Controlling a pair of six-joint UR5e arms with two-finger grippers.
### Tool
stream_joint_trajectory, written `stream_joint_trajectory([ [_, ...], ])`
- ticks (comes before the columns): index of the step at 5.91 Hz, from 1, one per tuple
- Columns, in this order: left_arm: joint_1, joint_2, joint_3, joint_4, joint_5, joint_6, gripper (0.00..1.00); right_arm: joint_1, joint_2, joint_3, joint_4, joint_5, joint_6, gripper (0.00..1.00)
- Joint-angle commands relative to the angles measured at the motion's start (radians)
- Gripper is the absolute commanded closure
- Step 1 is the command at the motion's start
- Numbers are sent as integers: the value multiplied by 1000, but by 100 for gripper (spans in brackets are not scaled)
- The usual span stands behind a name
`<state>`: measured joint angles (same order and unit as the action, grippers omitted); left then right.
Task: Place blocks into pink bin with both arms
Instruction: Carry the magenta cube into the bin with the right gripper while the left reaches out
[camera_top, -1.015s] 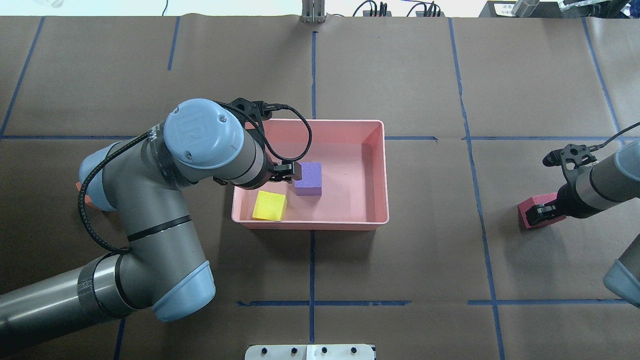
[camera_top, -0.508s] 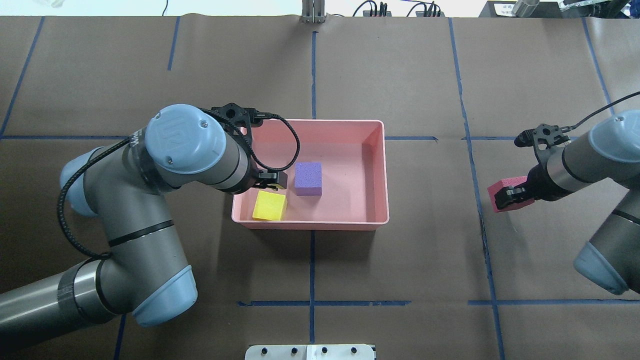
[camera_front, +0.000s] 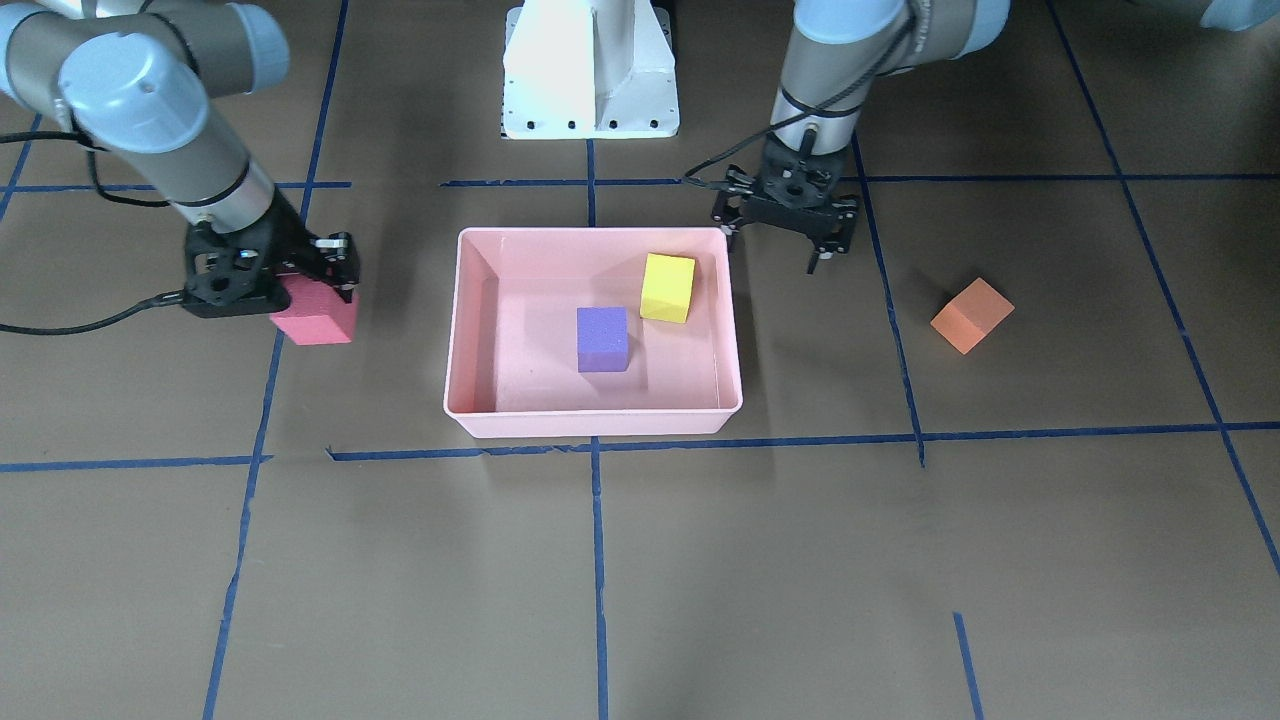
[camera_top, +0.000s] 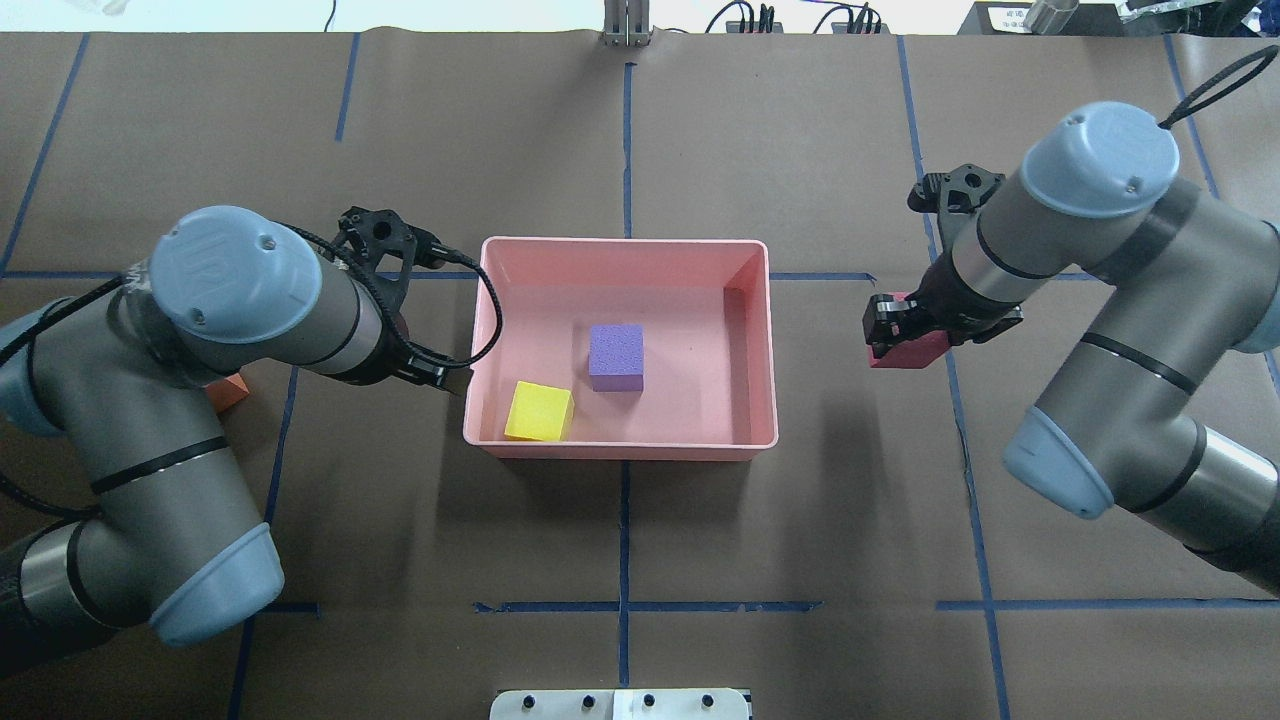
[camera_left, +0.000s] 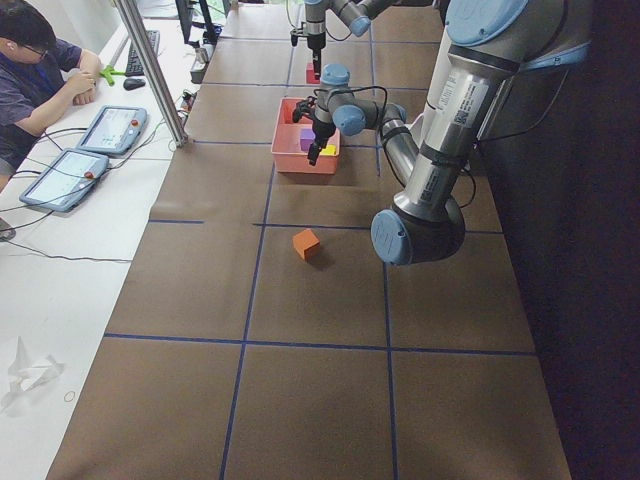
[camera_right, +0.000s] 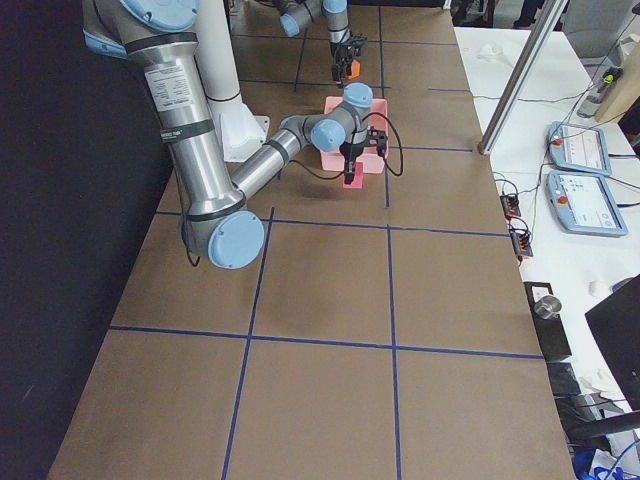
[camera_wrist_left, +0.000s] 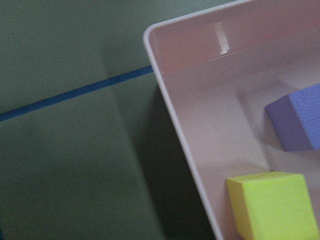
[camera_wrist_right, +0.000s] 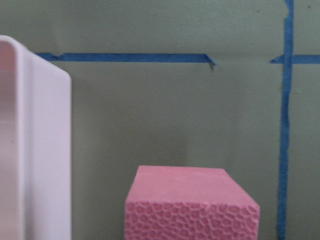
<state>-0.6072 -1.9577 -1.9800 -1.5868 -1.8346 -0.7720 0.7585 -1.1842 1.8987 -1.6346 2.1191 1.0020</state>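
Note:
The pink bin (camera_top: 620, 243) stands mid-table and holds the purple block (camera_top: 615, 357) and the yellow-green block (camera_top: 539, 411); it also shows in the front view (camera_front: 595, 232). My left gripper (camera_front: 775, 250) is open and empty, just outside the bin's left rim near the yellow-green block (camera_front: 667, 287). My right gripper (camera_top: 895, 335) is shut on the red block (camera_top: 908, 352) and holds it above the table, a short way right of the bin. The orange block (camera_front: 971, 315) lies on the table to my left, mostly hidden under the left arm in the overhead view.
The white pedestal (camera_front: 590, 70) stands behind the bin on my side. Blue tape lines cross the brown table cover. An operator (camera_left: 40, 70) sits with tablets beyond the table's far edge.
My left gripper has drawn back leftward out of the bin, leaving the purple block inside. My right gripper has lifted the red block and carried it left toward the bin.

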Motion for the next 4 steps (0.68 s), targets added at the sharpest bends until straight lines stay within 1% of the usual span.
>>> stream_joint_trajectory([
  [1,-122,162,-6,-124,-130,184,0,-57,183,-16,-131,-10,157,56],
  [2,-197,230,3,-181,-188,276,0,-88,287,-95,-131,-16,243,55],
  [3,-250,264,6,-186,-224,360,0,-158,373,-189,-123,-100,336,48],
  [4,-252,284,9,-188,-224,413,0,-216,376,-202,-87,-192,368,0],
])
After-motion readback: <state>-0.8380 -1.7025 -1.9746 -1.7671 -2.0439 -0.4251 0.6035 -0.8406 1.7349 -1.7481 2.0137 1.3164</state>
